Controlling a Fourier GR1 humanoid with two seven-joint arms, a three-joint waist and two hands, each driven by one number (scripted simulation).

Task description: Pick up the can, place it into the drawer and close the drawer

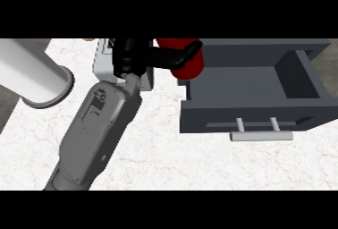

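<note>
Drawer (290,107) open at right, ready for the can.
Left hand (148,56), fingers curled round the red can (188,67), holds it at the drawer's far-left corner (right hand out of view), likely to lower inside.

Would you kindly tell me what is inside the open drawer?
The drawer shows only bare grey floor. The red can, held by the hand, hides its left corner.
</note>
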